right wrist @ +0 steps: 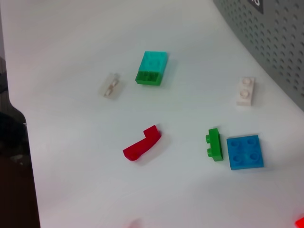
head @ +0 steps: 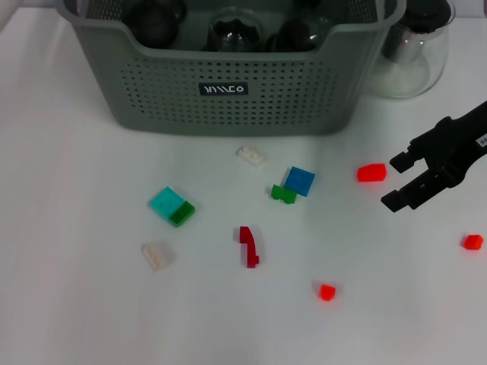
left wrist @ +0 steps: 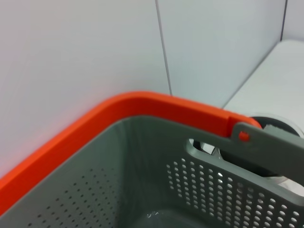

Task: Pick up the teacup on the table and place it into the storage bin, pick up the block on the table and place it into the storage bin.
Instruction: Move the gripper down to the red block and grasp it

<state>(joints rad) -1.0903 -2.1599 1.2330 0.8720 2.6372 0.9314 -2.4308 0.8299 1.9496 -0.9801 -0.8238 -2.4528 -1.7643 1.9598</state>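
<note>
Head view: the storage bin [head: 228, 76] stands at the far side of the white bench [head: 68, 304], label facing the robot, with dark rounded items inside that cannot be identified. A clear glass carafe [head: 415, 57] stands just beside its right corner. Blocks lie scattered on the bench in front of the bin: a white block [head: 250, 155], a blue plate [head: 300, 181] touching a small green block [head: 283, 194], a teal-and-green block [head: 171, 206], a pale block [head: 157, 255], a dark red block [head: 248, 246], and red blocks [head: 371, 172] to the right. No teacup can be made out on the bench. The right gripper [head: 400, 181] hovers at the right, near the red block; its fingers are spread and hold nothing. Left wrist view: only an orange-rimmed grey basket [left wrist: 142, 107] shows; the left gripper's fingers cannot be told.
</note>
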